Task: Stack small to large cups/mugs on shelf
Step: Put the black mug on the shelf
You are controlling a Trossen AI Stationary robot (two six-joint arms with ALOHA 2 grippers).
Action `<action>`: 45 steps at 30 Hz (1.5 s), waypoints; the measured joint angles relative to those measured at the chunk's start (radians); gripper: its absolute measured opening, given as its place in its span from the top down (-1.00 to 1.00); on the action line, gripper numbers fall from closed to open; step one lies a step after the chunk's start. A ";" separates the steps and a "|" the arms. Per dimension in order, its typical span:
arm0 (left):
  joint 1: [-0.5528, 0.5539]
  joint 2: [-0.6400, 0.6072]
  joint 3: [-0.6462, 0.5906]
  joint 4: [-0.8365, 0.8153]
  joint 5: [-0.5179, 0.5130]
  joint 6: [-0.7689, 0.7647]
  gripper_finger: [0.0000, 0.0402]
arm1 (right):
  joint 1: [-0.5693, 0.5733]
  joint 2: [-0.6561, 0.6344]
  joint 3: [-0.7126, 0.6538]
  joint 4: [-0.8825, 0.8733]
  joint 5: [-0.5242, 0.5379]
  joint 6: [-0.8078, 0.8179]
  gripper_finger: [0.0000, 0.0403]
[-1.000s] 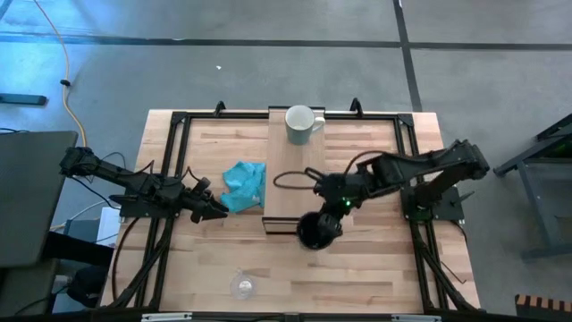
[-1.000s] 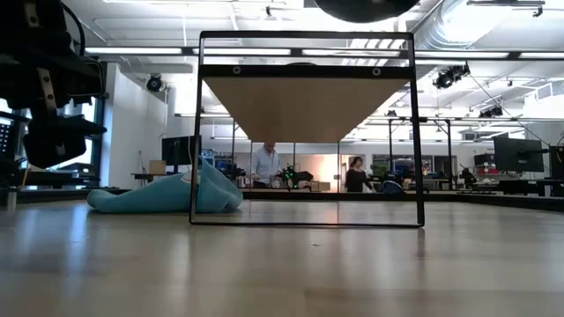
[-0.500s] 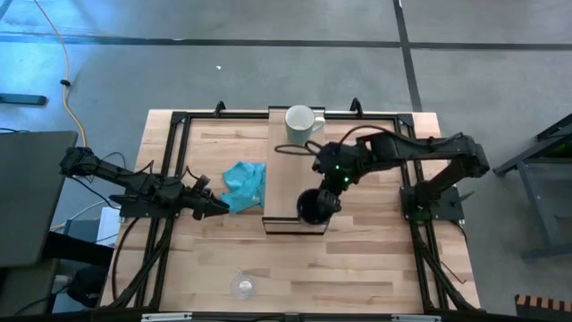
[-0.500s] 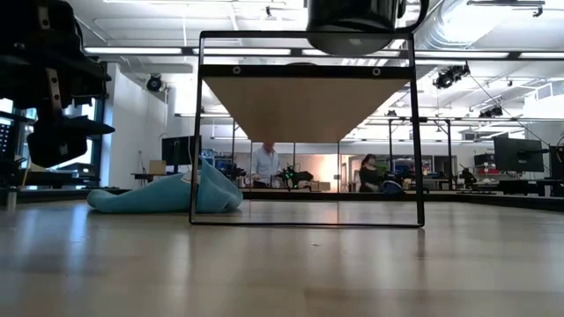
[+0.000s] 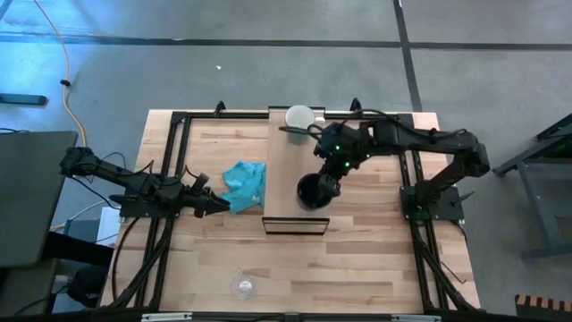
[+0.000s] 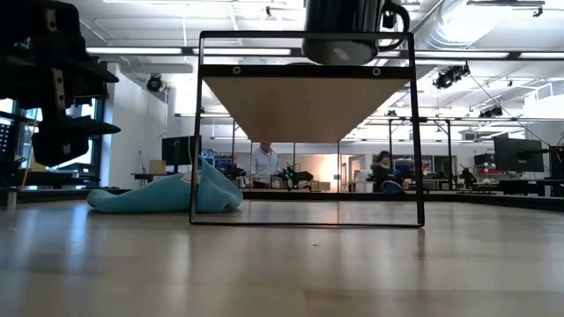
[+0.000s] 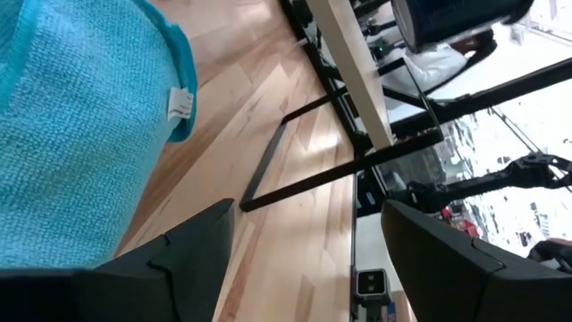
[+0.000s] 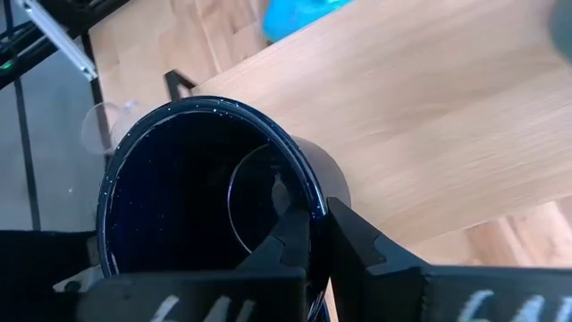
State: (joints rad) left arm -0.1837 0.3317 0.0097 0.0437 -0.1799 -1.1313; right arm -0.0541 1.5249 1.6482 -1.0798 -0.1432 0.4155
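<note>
Slatted wood table (image 5: 375, 259), concrete floor around it, open lab room behind in the low view.

Right claw (image 8: 313, 234) is clamped on the rim of the black mug (image 5: 313, 190), one finger inside, one outside. Mug hangs over the shelf (image 5: 284, 170), roughly mid-length; low view shows its base (image 6: 345, 31) just above the plank, so I judge it carried, not set down.

White mug (image 5: 299, 116) sits at the shelf's far end, partly hidden by the right arm. Black mug is between it and the shelf's near edge.

Glass cup (image 5: 242, 286) is off the shelf, well apart from it, on the table near the front edge, left of the shelf's near end.

Teal cloth (image 5: 244, 183) lies on the table, against the shelf's left side. Left claw (image 5: 217, 205) is parked beside that cloth, fingers spread, holding nothing.

Progress call: nothing is nested. Left to do: black mug into white, then fetch the glass cup and drop it into the black one.
</note>
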 joint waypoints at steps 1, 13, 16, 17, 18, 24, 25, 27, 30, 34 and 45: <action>0.000 0.000 0.000 0.000 -0.003 0.000 -0.35 | -0.012 0.000 0.000 0.000 0.000 -0.009 1.00; 0.000 0.000 0.000 0.005 -0.024 -0.001 -0.35 | -0.154 0.000 0.000 0.010 -0.051 -0.105 1.00; 0.000 0.000 0.000 0.005 -0.026 -0.001 -0.35 | -0.178 0.000 0.000 0.010 -0.072 -0.114 1.00; 0.000 0.000 0.000 0.005 -0.026 -0.001 -0.35 | -0.184 0.000 0.000 0.010 -0.077 -0.120 1.00; 0.000 0.000 0.000 0.005 -0.026 -0.001 -0.35 | -0.190 0.000 0.000 0.010 -0.078 -0.123 1.00; 0.000 0.000 0.000 0.007 -0.038 0.000 -0.35 | -0.215 0.000 0.000 0.011 -0.091 -0.146 1.00; 0.000 0.000 0.000 0.007 -0.039 -0.001 -0.35 | -0.217 0.000 0.000 0.013 -0.092 -0.151 1.00; 0.000 0.000 0.000 0.007 -0.042 -0.001 -0.35 | -0.222 0.000 0.000 0.016 -0.093 -0.155 1.00; 0.000 0.000 0.000 0.007 -0.043 0.000 -0.35 | -0.234 0.001 0.000 0.026 -0.093 -0.156 1.00; 0.000 0.000 0.000 0.007 -0.052 0.002 -0.35 | -0.247 0.001 0.000 0.074 -0.093 -0.162 1.00; 0.000 0.000 0.000 0.007 -0.061 0.005 -0.35 | -0.261 0.002 0.000 0.103 -0.098 -0.170 1.00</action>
State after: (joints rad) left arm -0.1837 0.3315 0.0097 0.0507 -0.2404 -1.1267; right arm -0.3149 1.5272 1.6482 -0.9773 -0.2410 0.2451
